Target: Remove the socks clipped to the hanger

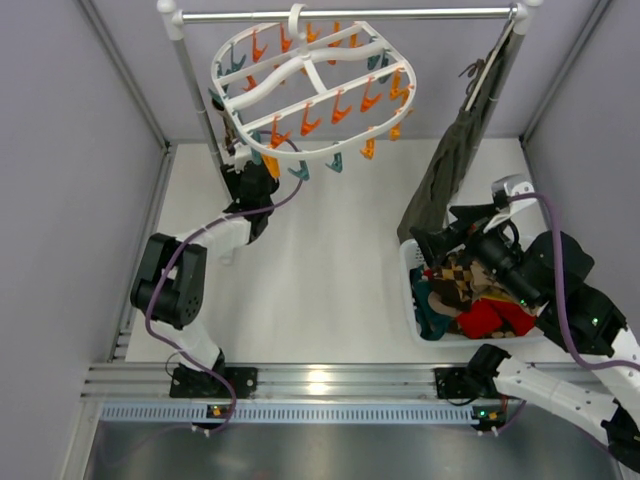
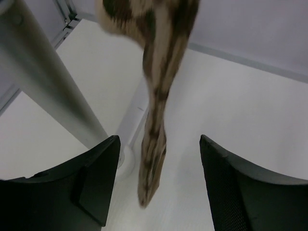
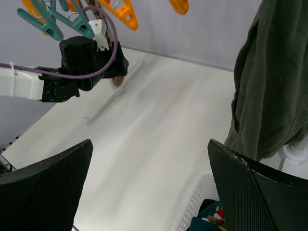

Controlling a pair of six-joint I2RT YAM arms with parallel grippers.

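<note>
The white oval hanger (image 1: 310,75) hangs from its hook on the rail, with orange and teal clips (image 1: 340,105) around it. In the left wrist view a brown and tan patterned sock (image 2: 156,96) hangs down from above. Its lower end dangles between the fingers of my left gripper (image 2: 160,139), which stand apart on either side without touching it. From above, my left gripper (image 1: 240,160) is raised under the hanger's near left rim. My right gripper (image 3: 150,144) is open and holds nothing above the basket. An argyle sock (image 1: 462,275) lies in that basket.
The white basket (image 1: 412,290) at the right holds red and teal clothes. A long olive garment (image 1: 455,160) hangs from the rail's right end beside it. The metal rail (image 1: 340,14) rests on white posts; the left post (image 2: 48,82) stands close to my left gripper.
</note>
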